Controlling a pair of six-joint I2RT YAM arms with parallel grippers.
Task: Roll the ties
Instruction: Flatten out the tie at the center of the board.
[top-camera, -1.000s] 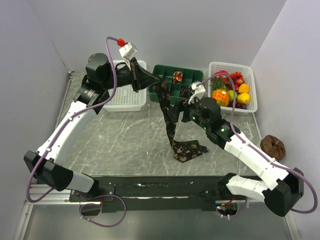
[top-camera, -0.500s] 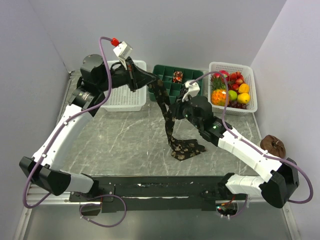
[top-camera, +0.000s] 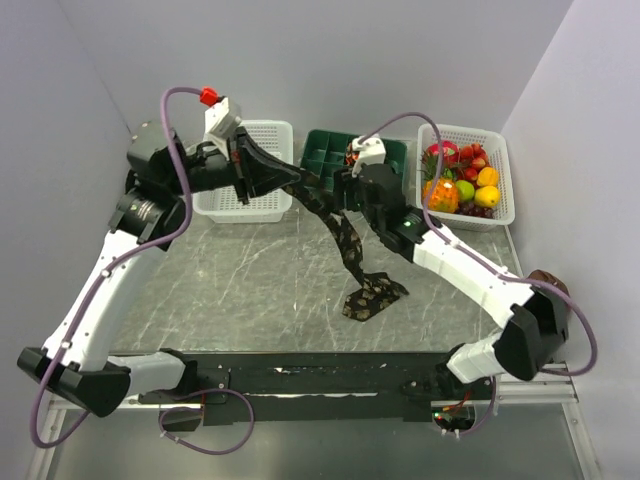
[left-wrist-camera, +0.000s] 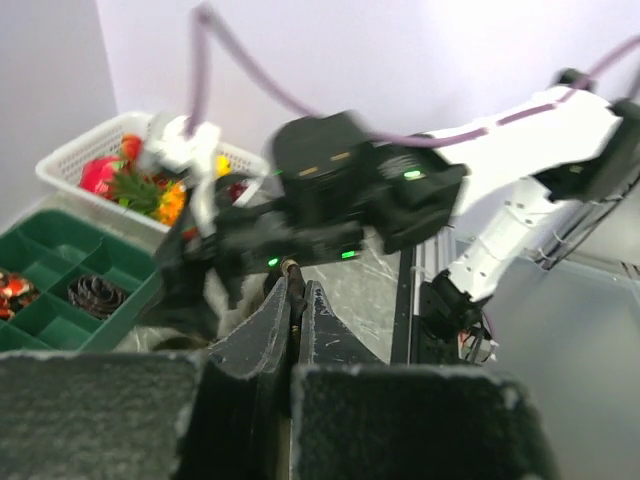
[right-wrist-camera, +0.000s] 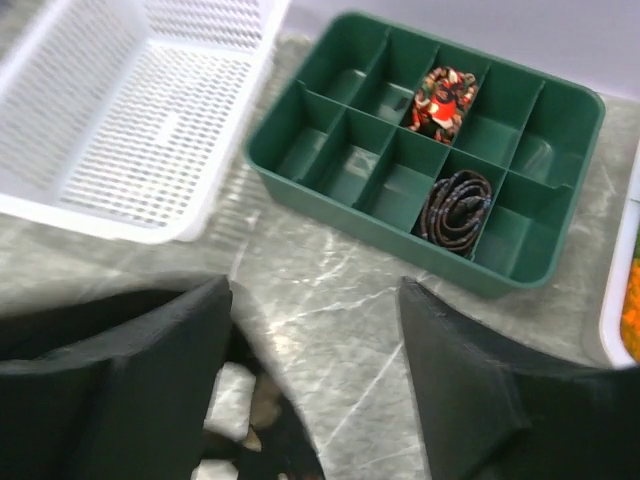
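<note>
Left gripper (top-camera: 288, 177) is pressed shut on the narrow end of the speckled tie (top-camera: 345, 240), holding it in the air (the wide end lies on the table (top-camera: 230, 270)). The right gripper (right-wrist-camera: 315, 375) stands spread beside the hanging strip. My worry: the slack, twisted strip could slip past the right jaws as they close, giving a lopsided coil.

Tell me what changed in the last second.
The left tool, shut on the narrow end of the dark speckled fabric necktie, pulled it leftward. The right tool moved up along the tie toward the green compartment tray and now stands open over it. The tie's wide end and the tray stayed put.
</note>
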